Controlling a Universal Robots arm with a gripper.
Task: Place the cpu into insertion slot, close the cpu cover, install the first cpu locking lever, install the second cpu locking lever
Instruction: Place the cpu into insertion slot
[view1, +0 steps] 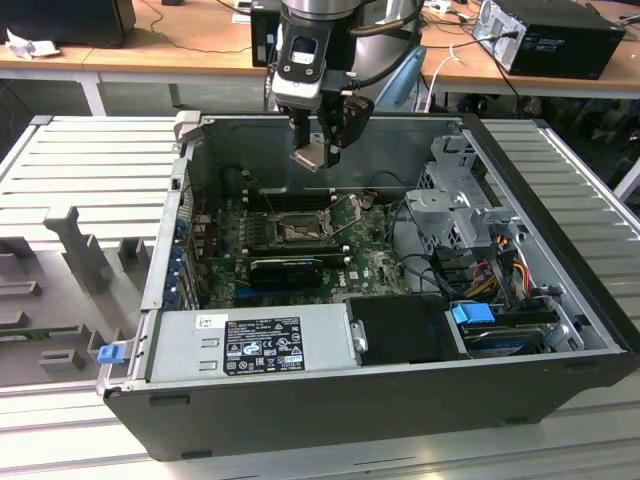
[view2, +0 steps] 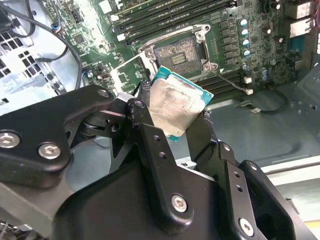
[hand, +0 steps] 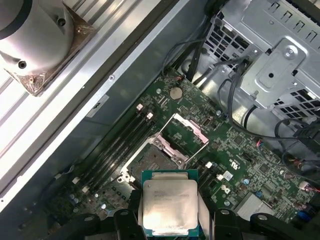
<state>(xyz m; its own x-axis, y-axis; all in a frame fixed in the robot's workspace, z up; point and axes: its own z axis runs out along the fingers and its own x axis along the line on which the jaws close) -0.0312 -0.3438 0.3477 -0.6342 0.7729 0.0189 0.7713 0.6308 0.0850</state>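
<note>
Gripping cpu (hand: 169, 202) by opposite edges in gripper (view2: 174, 115) | silver face up, tilted | above insertion slot (hand: 152, 160)

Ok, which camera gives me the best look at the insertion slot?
The second wrist view: the insertion slot lies open and unblocked, its dark pin grid showing, beyond the cpu in the jaws. The first wrist view shows it beside the raised cpu cover. The exterior view shows it distant on the motherboard.
</note>
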